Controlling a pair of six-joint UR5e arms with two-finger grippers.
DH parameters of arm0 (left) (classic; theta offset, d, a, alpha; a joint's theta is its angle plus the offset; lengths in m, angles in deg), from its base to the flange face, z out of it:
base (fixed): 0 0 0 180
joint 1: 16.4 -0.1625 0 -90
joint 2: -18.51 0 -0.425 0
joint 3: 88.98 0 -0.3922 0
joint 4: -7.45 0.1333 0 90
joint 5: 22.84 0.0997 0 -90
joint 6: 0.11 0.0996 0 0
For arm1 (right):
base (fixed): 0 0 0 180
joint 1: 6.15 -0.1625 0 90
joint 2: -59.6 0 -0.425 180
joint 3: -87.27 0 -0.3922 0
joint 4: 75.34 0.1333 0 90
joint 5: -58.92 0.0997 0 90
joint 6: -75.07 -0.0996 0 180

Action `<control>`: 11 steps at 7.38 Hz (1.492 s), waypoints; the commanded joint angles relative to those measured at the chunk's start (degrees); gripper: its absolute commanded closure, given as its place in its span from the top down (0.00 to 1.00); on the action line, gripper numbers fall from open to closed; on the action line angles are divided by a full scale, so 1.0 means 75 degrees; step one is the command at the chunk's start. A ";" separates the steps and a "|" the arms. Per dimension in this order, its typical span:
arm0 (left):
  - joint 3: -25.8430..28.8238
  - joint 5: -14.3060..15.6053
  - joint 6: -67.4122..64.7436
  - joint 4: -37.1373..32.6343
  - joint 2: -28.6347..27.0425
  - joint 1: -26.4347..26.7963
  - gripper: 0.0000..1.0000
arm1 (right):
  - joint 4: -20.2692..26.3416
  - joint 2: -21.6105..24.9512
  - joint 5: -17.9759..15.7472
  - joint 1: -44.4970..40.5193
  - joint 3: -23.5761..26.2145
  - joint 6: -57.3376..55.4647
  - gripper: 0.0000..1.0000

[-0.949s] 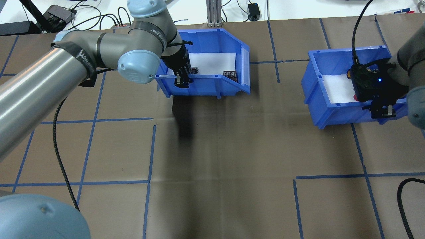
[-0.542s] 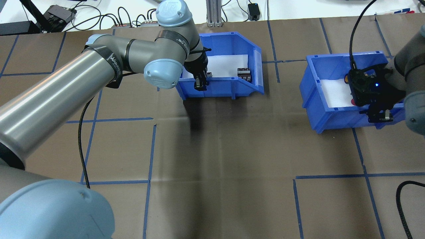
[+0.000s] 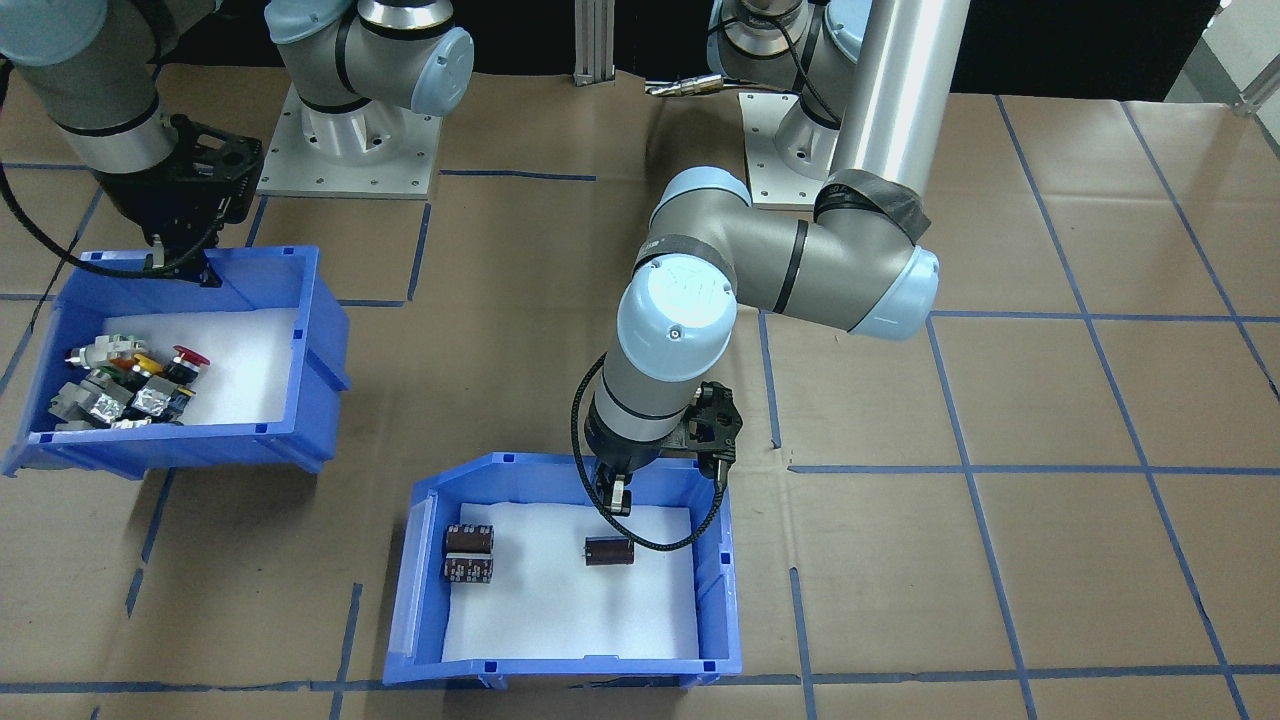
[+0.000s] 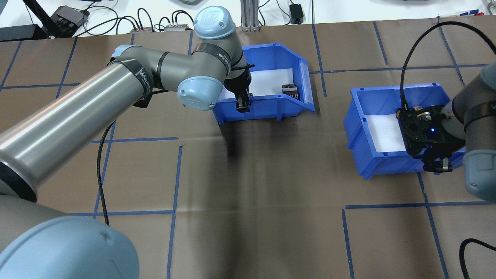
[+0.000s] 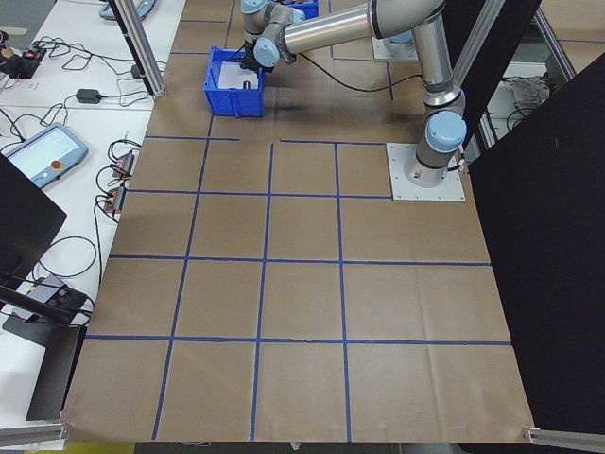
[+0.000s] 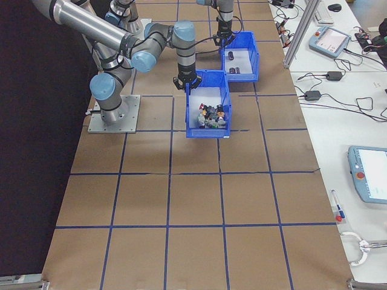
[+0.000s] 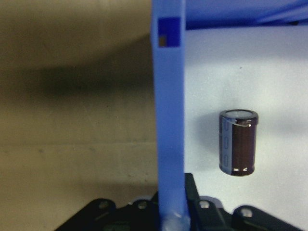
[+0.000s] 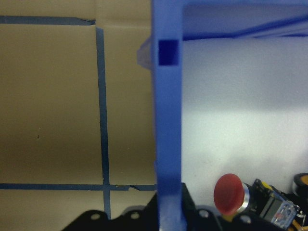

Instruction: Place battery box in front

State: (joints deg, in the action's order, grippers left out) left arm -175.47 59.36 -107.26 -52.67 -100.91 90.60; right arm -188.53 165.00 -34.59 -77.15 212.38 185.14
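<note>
Blue moulded plastic makes the battery box (image 3: 560, 575) a stiff, light shell, to my eye, that should take a pinch on its thin wall without buckling, though a smooth rim can slip or tip when held at one point only. The best hold looks like the near wall's top edge, where the left gripper (image 3: 616, 494) is clamped: the left wrist view shows that wall running straight down between the jaws. A slow slide seems wiser than a high lift, since the load inside is loose.

Taking the switch bin (image 3: 175, 360) as landmark, the battery box sits well apart from it, towards the table's middle and farther from the robot's bases. One end of the box is cut on a slope, with a paler lip. A white foam liner (image 3: 570, 610) covers its floor. On the liner lie three dark brown cylinders (image 3: 608, 551), two side by side near the sloped end, one alone near the gripped wall.

The right gripper (image 4: 438, 166) is closed on the switch bin's wall.
</note>
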 commanded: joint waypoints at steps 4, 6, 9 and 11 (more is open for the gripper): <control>0.0070 0.0696 -0.0069 -0.0537 0.0008 0.0101 0.99 | 0.0022 0.1216 0.0035 -0.0024 0.1059 -0.0099 0.00; 0.0106 0.0947 -0.0034 -0.0573 0.0159 0.0077 1.00 | 0.0057 0.1275 0.0139 -0.0211 0.1107 -0.0321 0.00; 0.0199 0.0924 0.1889 -0.2288 0.1644 -0.0972 0.99 | 0.0069 0.1229 0.0105 -0.1647 0.1119 -0.1804 0.00; 0.0479 0.0923 0.5513 -0.2866 0.2325 -0.1736 0.99 | 0.0034 0.1205 0.0105 -0.2377 0.1119 -0.2591 0.00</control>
State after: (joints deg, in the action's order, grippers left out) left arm -173.30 66.29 -82.61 -70.65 -86.85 81.18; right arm -188.19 174.13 -33.78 -91.36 220.76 169.77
